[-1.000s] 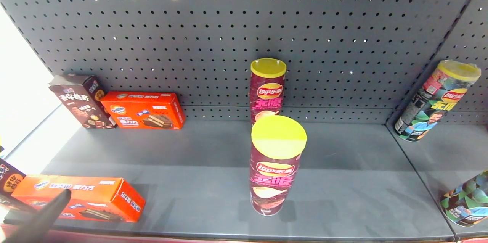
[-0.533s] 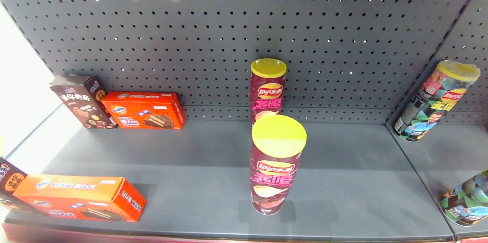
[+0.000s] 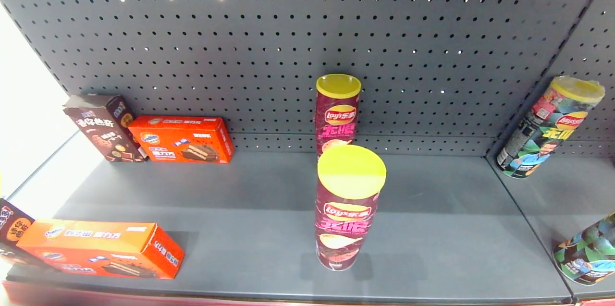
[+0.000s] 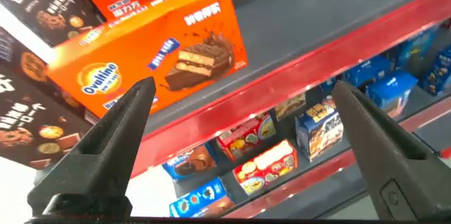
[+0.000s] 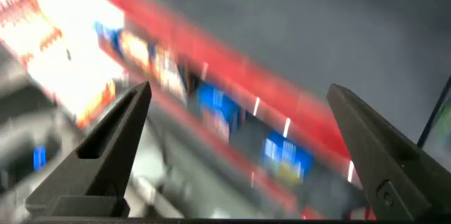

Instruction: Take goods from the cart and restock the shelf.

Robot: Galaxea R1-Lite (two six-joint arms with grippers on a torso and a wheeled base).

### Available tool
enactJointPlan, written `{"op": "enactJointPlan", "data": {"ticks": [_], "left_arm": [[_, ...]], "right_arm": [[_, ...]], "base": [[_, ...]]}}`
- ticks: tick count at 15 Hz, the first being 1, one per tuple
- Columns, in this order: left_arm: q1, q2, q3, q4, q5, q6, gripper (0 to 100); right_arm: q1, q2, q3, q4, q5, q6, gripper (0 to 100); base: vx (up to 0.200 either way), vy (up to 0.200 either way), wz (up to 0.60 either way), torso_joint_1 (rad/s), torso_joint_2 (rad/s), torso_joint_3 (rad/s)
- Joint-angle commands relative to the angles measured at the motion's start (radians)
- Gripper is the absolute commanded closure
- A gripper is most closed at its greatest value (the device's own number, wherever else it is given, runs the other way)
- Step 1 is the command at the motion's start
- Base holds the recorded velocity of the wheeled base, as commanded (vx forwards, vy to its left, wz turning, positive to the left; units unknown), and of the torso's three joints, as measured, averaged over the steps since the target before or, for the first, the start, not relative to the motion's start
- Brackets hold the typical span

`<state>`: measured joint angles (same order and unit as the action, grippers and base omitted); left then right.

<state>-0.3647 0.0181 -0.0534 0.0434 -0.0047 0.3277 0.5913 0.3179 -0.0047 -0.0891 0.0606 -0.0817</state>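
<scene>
Grey metal makes the shelf (image 3: 240, 200) in front of me, with a pegboard wall (image 3: 269, 32) behind it. At the far left front corner lies a dark box (image 3: 12, 229), and just beside it the front orange box (image 3: 101, 248) lies flat at the edge. Against the wall a brown box (image 3: 103, 126) stands just beside the back orange box (image 3: 182, 138). In the middle the back maroon can (image 3: 337, 114) stands upright at the wall, and the front maroon can (image 3: 348, 205) stands upright before it. On the right section a patterned can (image 3: 547, 128) leans at the back, and another patterned can (image 3: 588, 253) is near the front.

My left gripper (image 4: 243, 90) hangs before the red shelf edge (image 4: 282, 69), jaws wide apart and holding nothing. My right gripper (image 5: 239, 91) is also spread wide with nothing between the jaws; the scene behind it is blurred.
</scene>
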Motion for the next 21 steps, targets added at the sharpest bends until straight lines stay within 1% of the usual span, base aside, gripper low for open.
{"op": "enactJointPlan", "data": {"ticks": [1,2,3,4,5,6,7,8,9,10,11,12,13,14,15,16,17,18,19,20,21], "left_arm": [[0.001,0.006,0.010,0.000,-0.003,-0.001,0],[0.003,0.025,0.010,0.000,-0.001,-0.002,0],[0.015,0.063,0.010,0.000,0.003,-0.006,0],[0.058,0.091,0.010,0.000,0.003,-0.006,0],[0.156,0.134,0.010,0.000,0.000,-0.006,0],[0.162,0.135,0.010,0.000,0.000,-0.006,0],[0.253,0.140,0.010,0.000,-0.008,-0.007,0],[0.274,0.129,0.010,0.000,-0.006,-0.007,0],[0.342,0.066,0.010,0.000,-0.005,-0.007,0],[0.368,0.049,0.010,0.001,-0.008,-0.007,0],[0.395,0.029,0.010,0.000,-0.008,-0.009,0],[0.389,0.026,0.010,0.000,-0.008,-0.012,0],[0.375,0.013,0.010,0.000,-0.012,-0.010,0],[0.369,0.000,0.010,0.000,-0.014,-0.012,0],[0.368,-0.012,0.010,-0.004,-0.011,-0.024,0],[0.368,-0.013,0.012,-0.005,-0.011,-0.052,0],[0.368,-0.013,0.014,-0.011,-0.005,-0.087,0],[0.368,-0.015,0.032,-0.048,0.020,-0.107,0],[0.368,-0.015,0.053,-0.111,0.054,-0.108,0],[0.368,-0.015,0.053,-0.117,0.063,-0.108,0],[0.368,-0.015,0.053,-0.106,0.176,-0.110,0]], "right_arm": [[-0.039,-0.077,-0.029,0.123,-0.028,0.010,0],[-0.093,-0.049,-0.020,0.120,-0.053,0.033,0],[-0.200,0.004,0.005,0.097,-0.090,0.083,0],[-0.317,0.041,0.005,0.092,-0.093,0.085,0],[-0.461,0.058,0.005,0.092,-0.090,0.080,0],[-0.467,0.056,0.005,0.092,-0.090,0.080,0],[-0.538,-0.037,0.005,0.089,-0.087,0.080,0],[-0.544,-0.117,0.005,0.091,-0.087,0.080,0],[-0.547,-0.244,0.005,0.089,-0.091,0.083,0],[-0.565,-0.253,0.005,0.089,-0.091,0.083,0],[-0.616,-0.318,0.005,0.089,-0.085,0.089,0],[-0.602,-0.318,0.005,0.088,-0.082,0.085,0],[-0.602,-0.318,0.005,0.089,-0.061,0.080,0],[-0.602,-0.318,0.005,0.089,-0.061,0.080,0],[-0.602,-0.318,0.005,0.088,-0.059,0.083,0],[-0.602,-0.318,0.005,0.089,-0.059,0.082,0],[-0.602,-0.318,0.005,0.089,-0.059,0.082,0],[-0.602,-0.318,0.005,0.088,-0.061,0.082,0],[-0.602,-0.318,0.005,0.088,-0.061,0.083,0],[-0.602,-0.318,0.005,0.088,-0.061,0.083,0],[-0.602,-0.318,0.005,0.088,-0.061,0.083,0]], "base": [[0.000,0.000,0.00,0.000,0.00,0.000],[0.000,0.000,0.00,0.000,0.00,0.000],[0.000,0.000,0.00,0.000,0.00,0.000],[0.000,0.000,0.00,0.000,0.00,0.000],[0.000,0.000,0.00,0.000,0.00,0.000],[0.000,0.000,0.00,0.000,0.00,0.000],[0.000,0.000,0.00,0.000,0.00,0.000],[0.000,0.000,0.00,0.000,0.00,0.000],[0.000,0.000,0.00,0.000,0.00,0.000],[0.000,0.000,0.00,0.000,0.00,0.000],[0.000,0.000,0.00,0.000,0.00,0.000],[0.000,0.000,0.00,0.000,0.00,0.000],[0.000,0.000,0.00,0.000,0.00,0.000],[0.000,0.000,0.00,0.000,0.00,0.000],[0.000,0.000,0.00,0.000,0.00,0.000],[0.000,0.000,0.00,0.000,0.00,0.000],[0.000,0.000,0.00,0.000,0.00,0.000],[0.000,0.000,0.00,0.000,0.00,0.000],[0.000,0.000,0.00,0.000,0.00,0.000],[0.000,0.000,0.00,0.000,0.00,0.000],[0.000,0.000,0.00,0.000,0.00,0.000]]}}
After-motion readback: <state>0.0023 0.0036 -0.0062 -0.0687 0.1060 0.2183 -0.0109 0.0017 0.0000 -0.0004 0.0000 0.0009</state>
